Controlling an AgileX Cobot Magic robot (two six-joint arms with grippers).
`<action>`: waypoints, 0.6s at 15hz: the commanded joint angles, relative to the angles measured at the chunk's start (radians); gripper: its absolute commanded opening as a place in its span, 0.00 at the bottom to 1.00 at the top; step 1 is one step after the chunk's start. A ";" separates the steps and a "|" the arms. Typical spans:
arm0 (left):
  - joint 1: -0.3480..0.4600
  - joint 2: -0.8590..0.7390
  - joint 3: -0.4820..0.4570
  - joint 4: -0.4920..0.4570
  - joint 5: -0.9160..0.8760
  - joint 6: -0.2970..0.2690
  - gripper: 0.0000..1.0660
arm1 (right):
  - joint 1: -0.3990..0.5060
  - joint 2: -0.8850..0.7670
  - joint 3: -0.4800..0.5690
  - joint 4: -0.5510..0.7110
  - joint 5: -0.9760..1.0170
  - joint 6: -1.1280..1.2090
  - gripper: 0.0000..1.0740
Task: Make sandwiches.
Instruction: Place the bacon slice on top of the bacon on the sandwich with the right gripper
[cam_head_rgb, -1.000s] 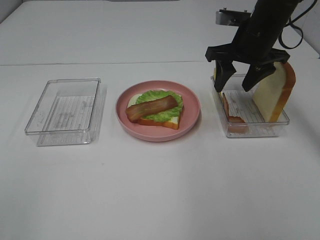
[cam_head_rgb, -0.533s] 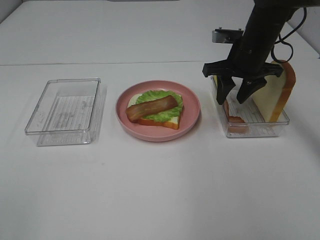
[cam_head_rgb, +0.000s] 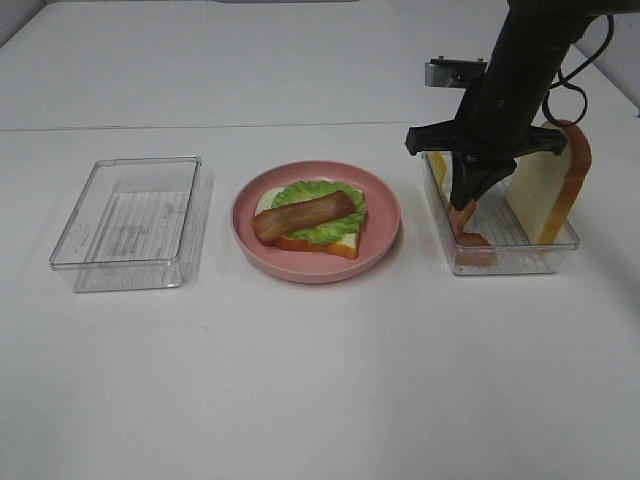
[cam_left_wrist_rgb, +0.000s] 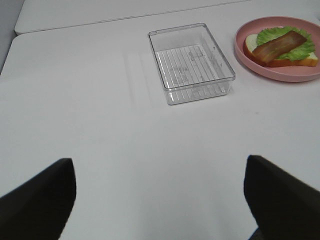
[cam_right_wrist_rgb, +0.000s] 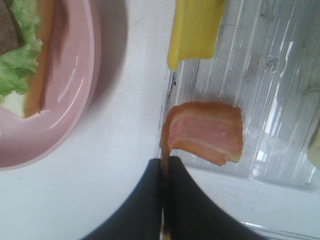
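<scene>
The open sandwich (cam_head_rgb: 312, 222) lies on a round pink plate (cam_head_rgb: 385, 215): a bread slice, a green lettuce leaf and one brown bacon strip. My right gripper (cam_head_rgb: 466, 203) reaches down into the right clear tray (cam_head_rgb: 505, 260) and is shut on the edge of a second bacon strip (cam_head_rgb: 469, 233). The right wrist view shows the shut fingers (cam_right_wrist_rgb: 150, 200) pinching that bacon strip (cam_right_wrist_rgb: 205, 132), which curls up from the tray floor. A yellow cheese slice (cam_head_rgb: 437, 168) and a bread slice (cam_head_rgb: 548, 185) lean upright in the same tray. My left gripper (cam_left_wrist_rgb: 157, 161) hangs open over bare table.
An empty clear tray (cam_head_rgb: 135, 220) sits left of the plate, also seen in the left wrist view as the tray (cam_left_wrist_rgb: 192, 62) beside the plate (cam_left_wrist_rgb: 280, 75). The white table stretches wide in front.
The right gripper came down into the right tray and its jaws closed on the bacon strip. The left gripper has stayed as it was.
</scene>
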 joint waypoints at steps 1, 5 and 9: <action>0.000 -0.020 0.002 -0.003 -0.011 0.001 0.81 | 0.002 -0.001 -0.006 -0.001 0.020 -0.008 0.00; 0.000 -0.020 0.002 -0.003 -0.011 0.001 0.81 | 0.002 -0.067 -0.007 0.000 0.029 -0.008 0.00; 0.000 -0.020 0.002 -0.003 -0.011 0.001 0.81 | 0.003 -0.205 -0.007 0.128 0.064 -0.059 0.00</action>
